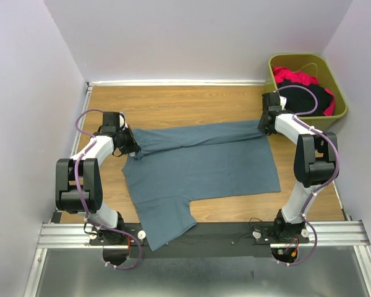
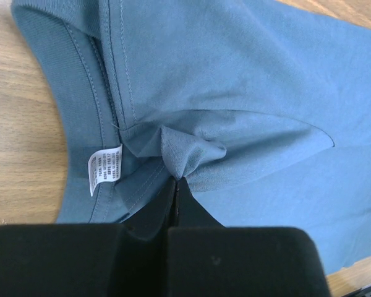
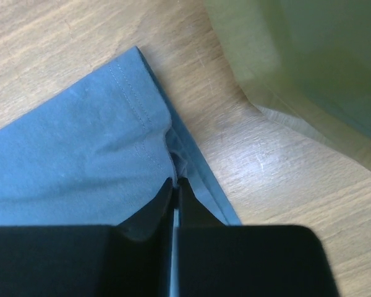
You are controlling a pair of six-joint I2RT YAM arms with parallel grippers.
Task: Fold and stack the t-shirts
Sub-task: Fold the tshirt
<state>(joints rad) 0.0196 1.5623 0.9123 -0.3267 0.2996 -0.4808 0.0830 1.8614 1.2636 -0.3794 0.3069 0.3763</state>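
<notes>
A slate-blue t-shirt (image 1: 201,167) lies spread on the wooden table, its far edge folded over toward the middle. My left gripper (image 1: 131,148) is shut on a pinch of the blue cloth (image 2: 188,154) near the collar, beside the white neck label (image 2: 105,168). My right gripper (image 1: 264,125) is shut on the shirt's hem corner (image 3: 176,154) at the far right. A red-pink t-shirt (image 1: 295,77) and a black t-shirt (image 1: 318,99) lie in the bin.
An olive-green plastic bin (image 1: 339,86) stands at the far right corner; its wall (image 3: 297,68) is close to my right gripper. One sleeve of the blue shirt (image 1: 167,226) hangs over the near table edge onto the black rail. White walls enclose the table.
</notes>
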